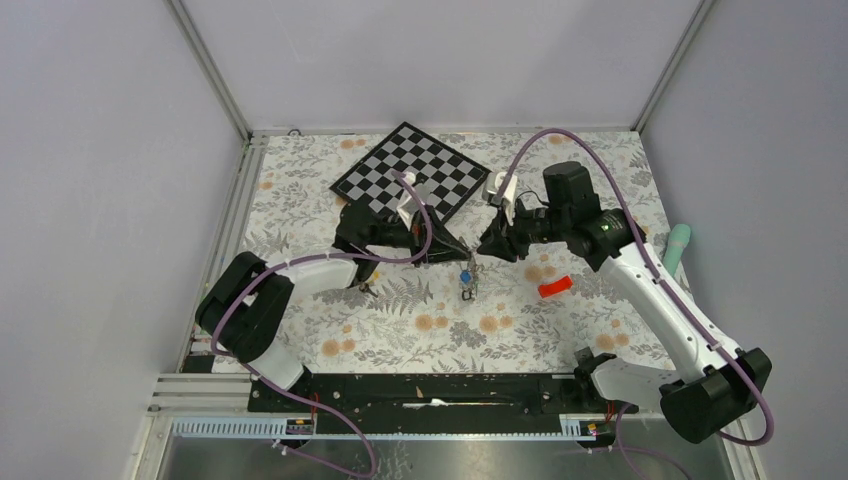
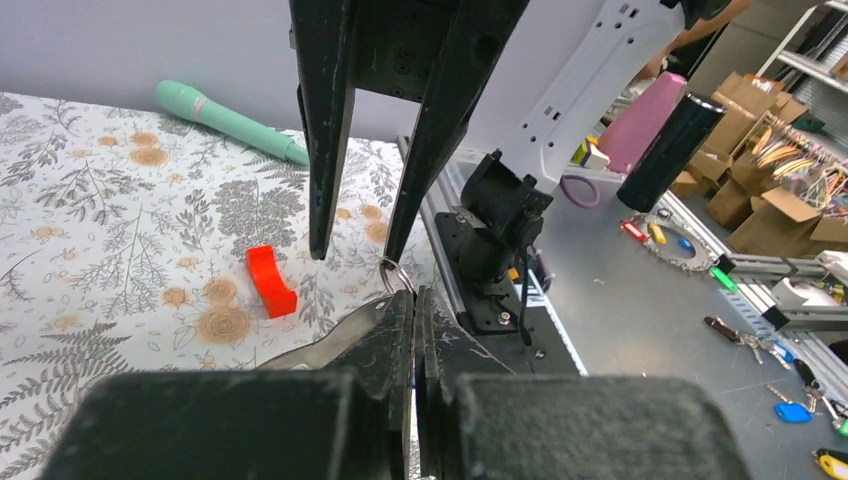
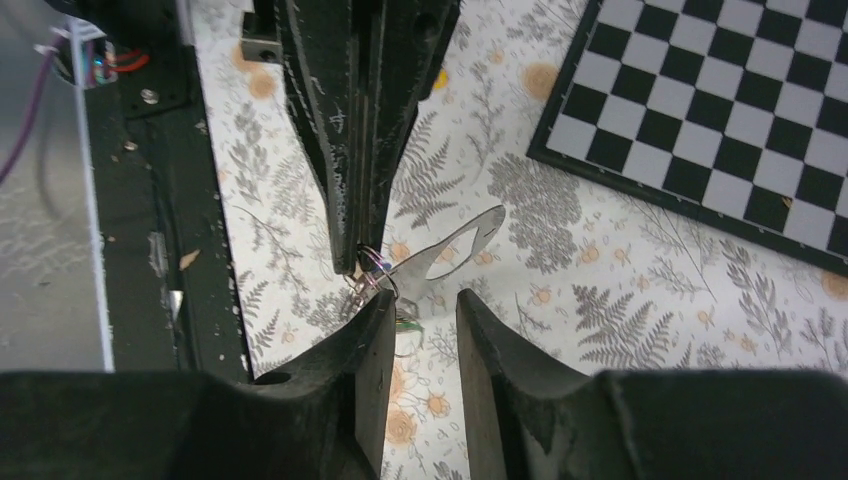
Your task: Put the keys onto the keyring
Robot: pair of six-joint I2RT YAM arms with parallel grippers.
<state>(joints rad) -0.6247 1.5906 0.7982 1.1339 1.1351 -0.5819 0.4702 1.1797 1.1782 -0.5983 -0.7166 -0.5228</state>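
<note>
I am looking through the right wrist camera at the left gripper. Its jaws are pressing together on the wire ring of the keyring, which carries a flat grey metal plate with a cut-out. It seems to be holding the plate well above the flowered cloth, not far from the checkerboard. The small wire ring is sitting right at the pinch point. My right gripper is standing with its 2 fingers apart and nothing between them, its tips just beside that wire ring.

In the top view I am seeing 1 blue-tagged key just below the 2 grippers. I cannot tell whether it is hanging from the wire ring or lying on the cloth, and I am not making out the other keys clearly.

I am judging the keyring to be stiff, thin, light and slick. A pinch on its flat faces should hold better than one on its edge, though it may pivot about that single pinch if I push on the free end.

The key looks tiny and light. Its plastic tag is probably the widest and least slippery part, so I am planning to take it there and leave the metal end free. The wire ring is likely springy, so a careless nudge could be knocking it out of the left jaws.
</note>
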